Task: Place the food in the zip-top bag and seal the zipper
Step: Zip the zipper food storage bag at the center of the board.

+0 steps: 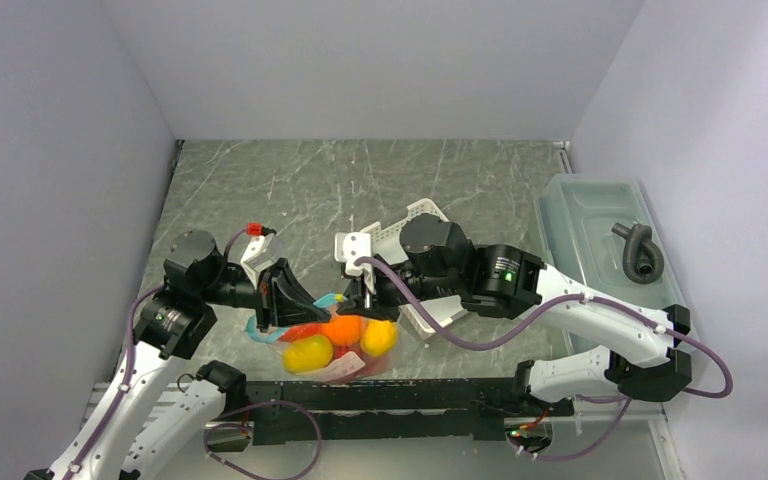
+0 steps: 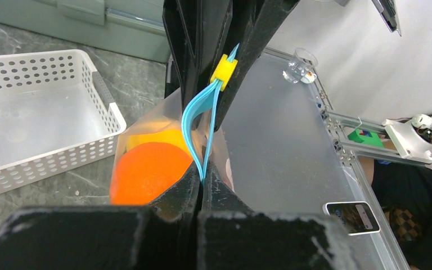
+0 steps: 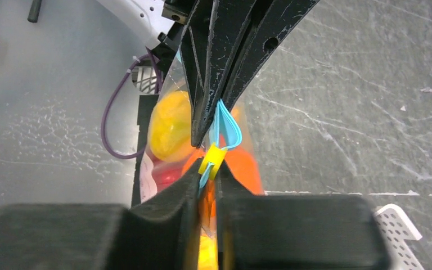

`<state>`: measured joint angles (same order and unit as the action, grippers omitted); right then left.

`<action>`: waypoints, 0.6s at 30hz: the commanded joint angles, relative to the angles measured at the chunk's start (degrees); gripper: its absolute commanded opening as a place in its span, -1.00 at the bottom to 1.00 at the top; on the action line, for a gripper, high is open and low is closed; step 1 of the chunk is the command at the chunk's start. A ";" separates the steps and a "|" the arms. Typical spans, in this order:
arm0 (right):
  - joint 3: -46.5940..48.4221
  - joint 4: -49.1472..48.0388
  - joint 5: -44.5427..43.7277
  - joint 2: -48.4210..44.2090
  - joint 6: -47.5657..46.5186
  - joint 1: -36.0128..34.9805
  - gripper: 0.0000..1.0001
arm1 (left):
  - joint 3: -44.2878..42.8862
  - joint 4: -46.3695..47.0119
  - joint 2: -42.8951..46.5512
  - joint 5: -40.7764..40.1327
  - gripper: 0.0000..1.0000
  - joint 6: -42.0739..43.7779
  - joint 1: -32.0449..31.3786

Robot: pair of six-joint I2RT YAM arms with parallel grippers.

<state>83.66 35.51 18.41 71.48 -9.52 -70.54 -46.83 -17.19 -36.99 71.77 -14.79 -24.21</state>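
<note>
We see a white perforated basket [image 1: 412, 218] on the grey marbled bench [image 1: 290, 180]. Right of the basket stands a translucent lidded bin [image 1: 585, 200], with a grey ribbed hose [image 1: 640, 252] curled on its lid. Well apart from the basket sit a phone [image 2: 353, 217] and a small clear cup [image 2: 300, 63].

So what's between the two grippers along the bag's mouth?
A short bowed stretch of blue zipper, halves parted, runs from the left gripper to the yellow slider at the right gripper; both wrist views show it.
</note>
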 commanded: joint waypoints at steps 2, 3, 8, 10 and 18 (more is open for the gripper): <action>2.27 -1.34 0.76 0.28 0.07 -0.20 -1.00 | -0.19 3.04 0.97 2.15 -1.00 -1.03 -0.17; 2.34 -1.32 0.63 0.29 0.11 -0.19 -1.00 | -0.19 3.04 1.02 2.27 -1.00 -1.00 -0.14; 1.72 -2.07 0.22 -0.64 0.29 -0.46 -1.00 | -0.28 2.54 1.09 1.90 -0.98 -0.80 -0.14; 2.04 -1.73 0.22 -0.61 0.38 -0.54 -1.00 | -0.30 2.38 1.07 1.64 -0.85 -0.77 -0.14; 7.27 3.55 -1.87 1.91 2.23 -0.82 -1.00 | -0.45 2.94 3.38 -0.37 -0.35 -0.30 -0.14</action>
<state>85.45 39.00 17.93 72.86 -8.99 -71.09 -46.83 -16.64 -35.46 71.66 -15.33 -24.21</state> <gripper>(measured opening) 0.010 0.296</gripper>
